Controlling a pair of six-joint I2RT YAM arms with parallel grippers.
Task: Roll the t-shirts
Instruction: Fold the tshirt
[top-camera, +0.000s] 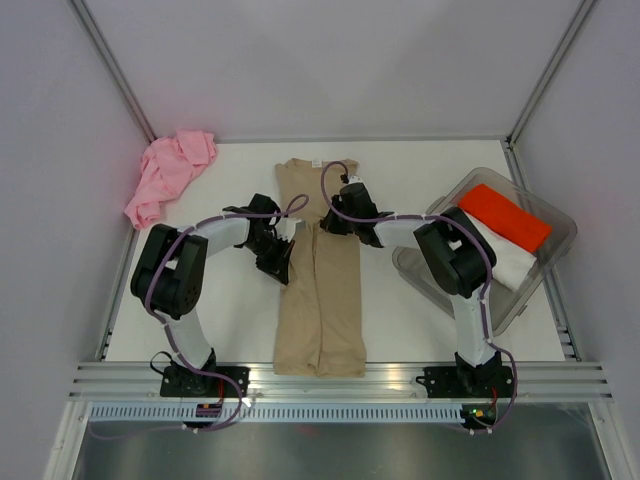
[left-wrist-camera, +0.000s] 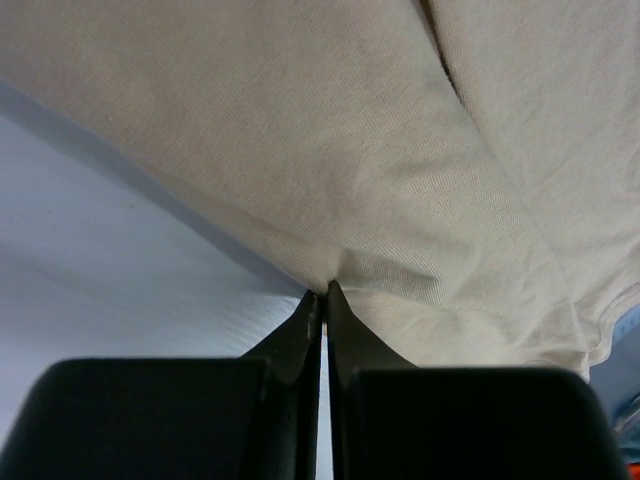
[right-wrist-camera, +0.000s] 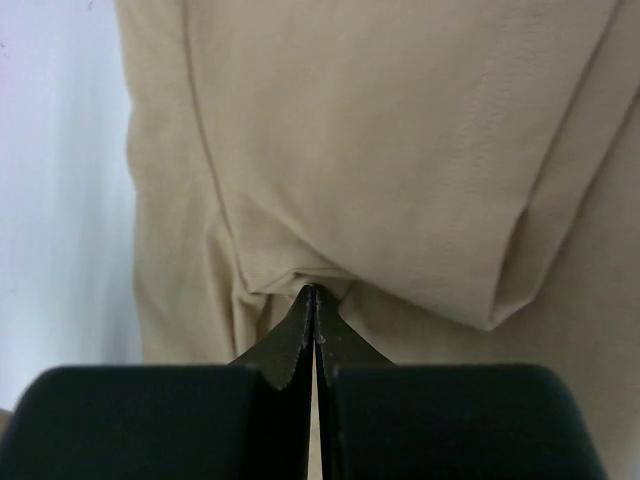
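The tan t-shirt (top-camera: 320, 300) lies folded into a long narrow strip down the middle of the table, collar at the far end. My left gripper (top-camera: 290, 240) is at the strip's left edge; in the left wrist view its jaws (left-wrist-camera: 323, 292) are shut, pinching a puckered bit of the tan cloth (left-wrist-camera: 350, 130). My right gripper (top-camera: 326, 224) is over the strip's upper middle, and in its wrist view (right-wrist-camera: 314, 292) it is shut on the edge of a folded-over flap of the tan cloth (right-wrist-camera: 400, 130). The pink t-shirt (top-camera: 170, 172) lies crumpled at the back left corner.
A clear plastic bin (top-camera: 545, 265) stands at the right, holding a folded red cloth (top-camera: 505, 216) and a white one (top-camera: 505, 255). Walls close the table on the left, back and right. The arm bases sit along the near rail (top-camera: 340, 378).
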